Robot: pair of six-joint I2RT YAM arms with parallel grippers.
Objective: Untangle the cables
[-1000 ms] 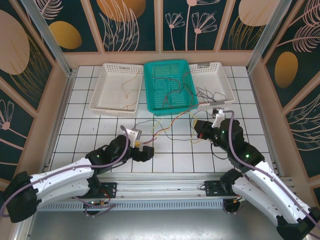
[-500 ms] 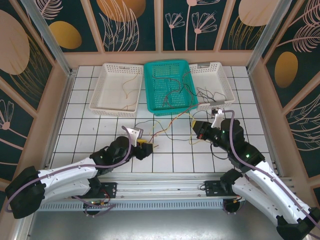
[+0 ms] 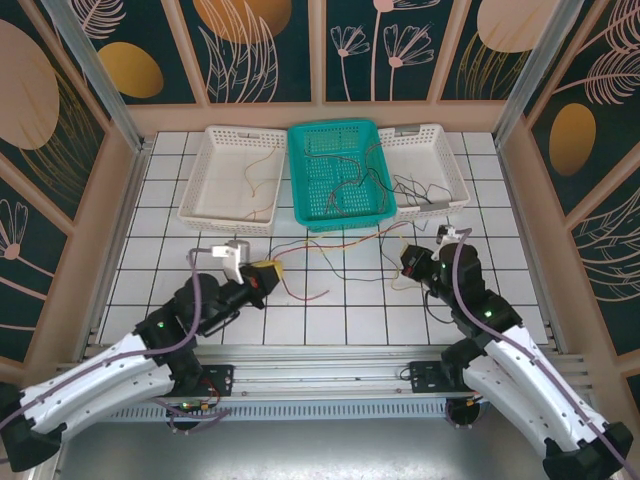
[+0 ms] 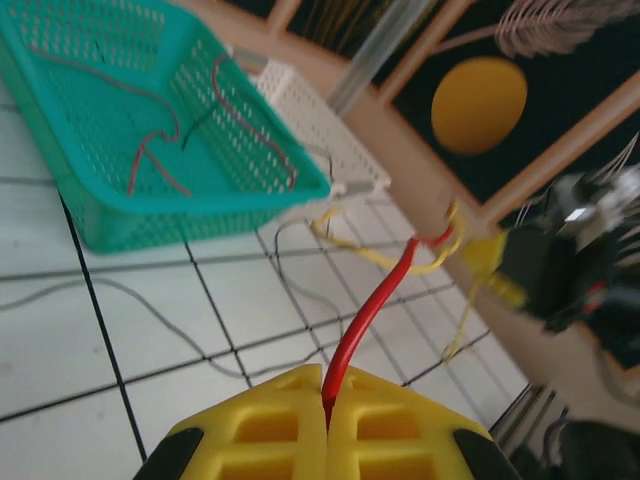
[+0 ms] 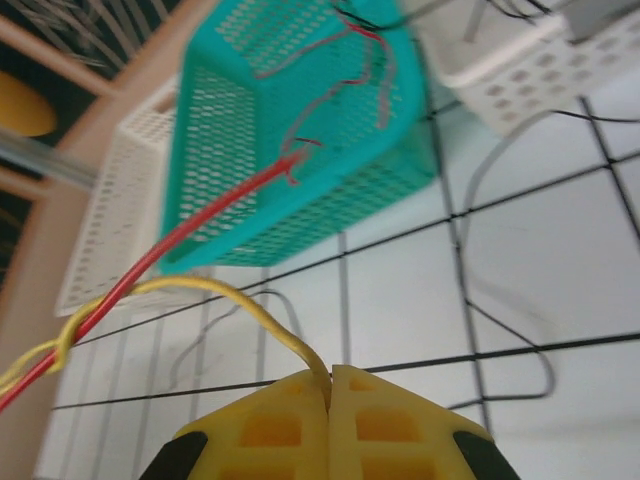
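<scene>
Red wire (image 4: pixel 360 320) is pinched between the closed left fingers (image 4: pixel 300 425), and the closed right fingers (image 5: pixel 355 425) clamp a yellow wire (image 5: pixel 215 285). Both wires twist together over the tiled worktop (image 3: pixel 330 320) between the arms, near the teal basket (image 3: pixel 297 180) holding more cables (image 3: pixel 345 190).

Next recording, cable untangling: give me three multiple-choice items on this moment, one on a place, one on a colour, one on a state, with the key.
1. Where does the teal basket stand?
A) between the two white baskets
B) left of both of them
C) beside the arm bases

2. What colour is the cable in the left gripper?
A) black
B) red
C) brown

3. How is the right gripper?
A) wide open
B) shut on nothing
C) shut on the yellow cable

Key: 1 A, a white basket flanks it on each side. 2 B, the red cable runs out of its closed grip. 3 C, the yellow cable leaves its closed tips.
</scene>
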